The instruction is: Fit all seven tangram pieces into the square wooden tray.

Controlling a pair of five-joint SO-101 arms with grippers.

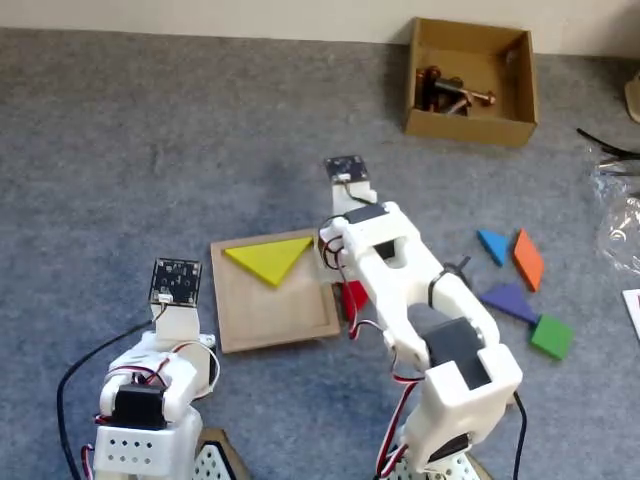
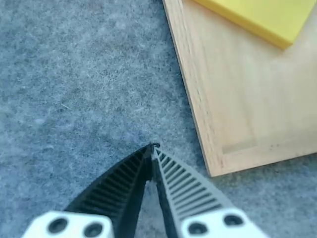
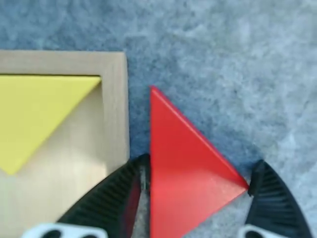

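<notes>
The square wooden tray (image 1: 280, 315) lies mid-table with a yellow triangle (image 1: 268, 260) in its far part. Just off the tray's right rim (image 3: 115, 99) a red triangle (image 3: 185, 173) rests level with the carpet. My right gripper (image 3: 198, 171) is around it, one finger against its long straight edge and the other against its far corner. A blue triangle (image 1: 491, 245), an orange parallelogram (image 1: 528, 259), a purple triangle (image 1: 508, 299) and a green square (image 1: 551, 336) lie loose to the right. My left gripper (image 2: 152, 148) is shut, empty, over the carpet by the tray's near left corner (image 2: 218, 163).
A cardboard box (image 1: 465, 128) with metal and wooden odds stands at the back right. Clear plastic wrapping (image 1: 620, 230) and cables lie at the right edge. Grey carpet covers the whole table.
</notes>
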